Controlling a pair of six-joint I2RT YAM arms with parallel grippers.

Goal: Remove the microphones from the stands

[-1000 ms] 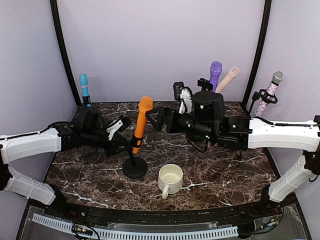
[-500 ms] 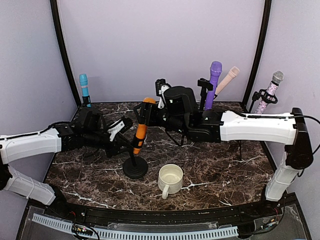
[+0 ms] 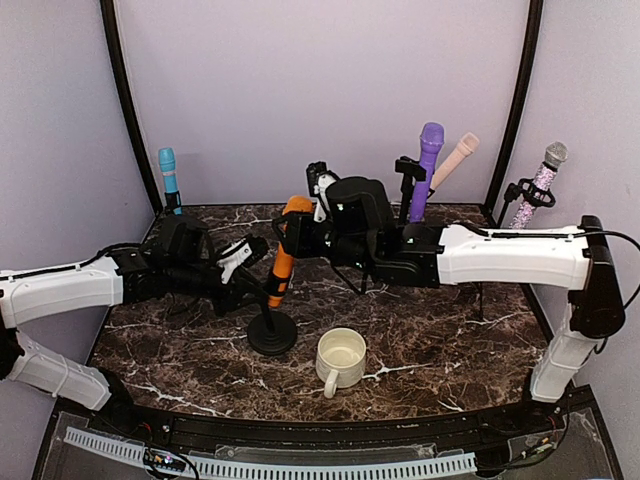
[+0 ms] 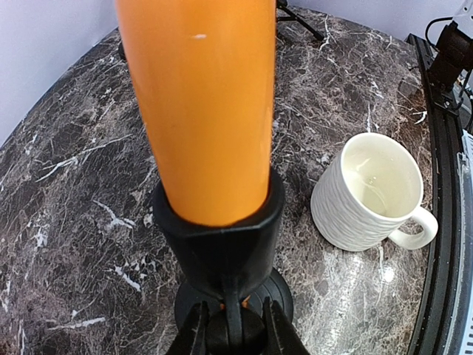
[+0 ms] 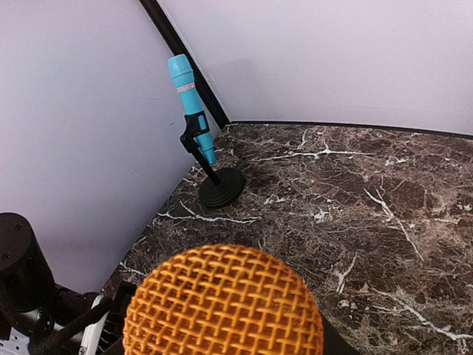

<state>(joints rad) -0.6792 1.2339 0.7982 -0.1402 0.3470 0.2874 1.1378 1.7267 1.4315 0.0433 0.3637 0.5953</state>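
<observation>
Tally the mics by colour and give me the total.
orange mic: 1
blue mic: 1
purple mic: 1
beige mic: 1
silver mic: 1
Total: 5

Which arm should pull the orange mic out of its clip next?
Right. The right pincer sits up at the head of the microphone, placed to lift it out. The left pincer is low on the stand post under the clip, better used as a brace.
</observation>
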